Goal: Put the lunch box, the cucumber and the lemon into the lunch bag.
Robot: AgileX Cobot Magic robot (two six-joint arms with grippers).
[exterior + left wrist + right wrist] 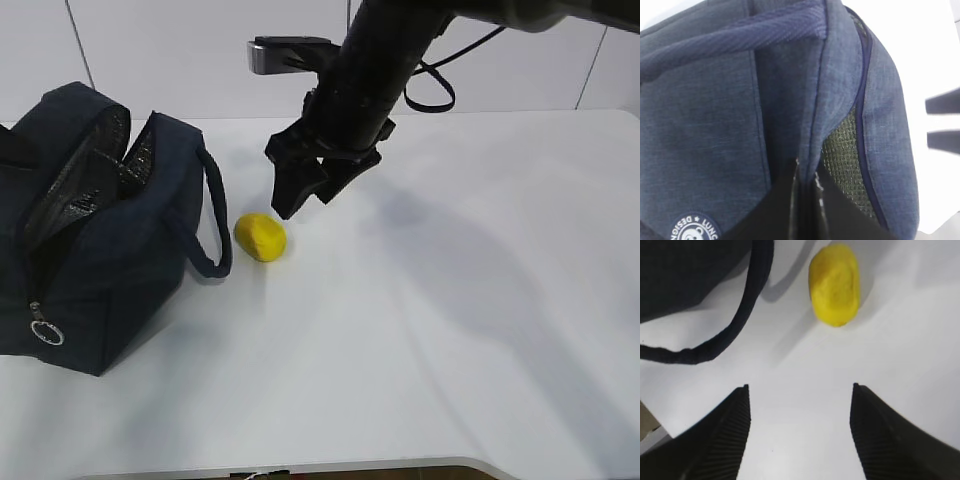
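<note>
The dark navy lunch bag [110, 270] stands at the left with its top unzipped, showing silvery lining [70, 190]. The yellow lemon [260, 237] lies on the white table just right of the bag's drooping handle [215, 215]. My right gripper [303, 203] hovers open and empty just above and right of the lemon; in the right wrist view [799, 387] the lemon [835, 285] lies ahead of the fingers, beside the handle [740, 325]. My left gripper [807, 200] is shut on the bag's opening edge [840, 90]. Lunch box and cucumber are out of view.
The white table [450, 330] stretches right and forward of the lemon. The zipper's metal ring pull [46, 332] hangs at the bag's front corner. A white wall stands behind the table.
</note>
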